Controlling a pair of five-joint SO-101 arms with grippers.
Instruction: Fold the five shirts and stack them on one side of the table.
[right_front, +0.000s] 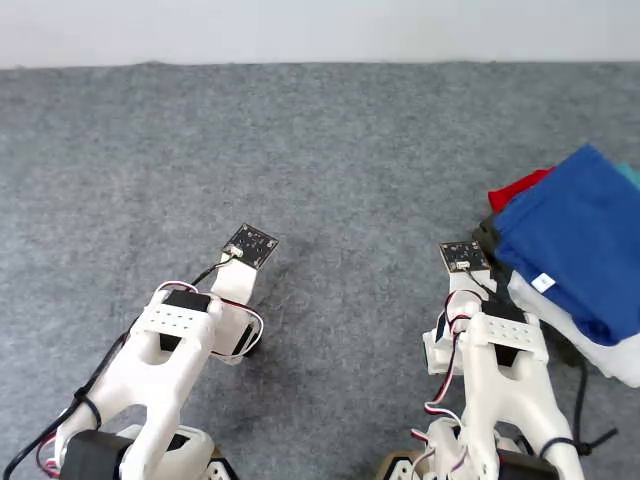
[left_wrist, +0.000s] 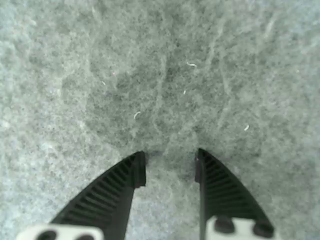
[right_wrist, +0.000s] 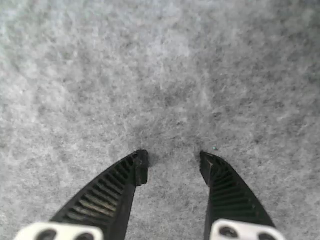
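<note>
A stack of folded shirts lies at the table's right edge: a blue shirt (right_front: 575, 240) on top, a red one (right_front: 515, 188) peeking out behind it, a white one (right_front: 590, 345) beneath, a dark one (right_front: 490, 240) at the stack's left side. My left gripper (left_wrist: 170, 167) hangs open over bare grey felt, tips close to the cloth surface. My right gripper (right_wrist: 172, 167) is open too, nothing between its fingers, over bare felt just left of the stack. In the high view the left arm (right_front: 180, 345) sits front left, the right arm (right_front: 495, 350) front right.
The grey felt table cover (right_front: 330, 160) stretches wide across the middle and left. A pale wall runs along the far edge (right_front: 320, 30). Cables trail by each arm's base.
</note>
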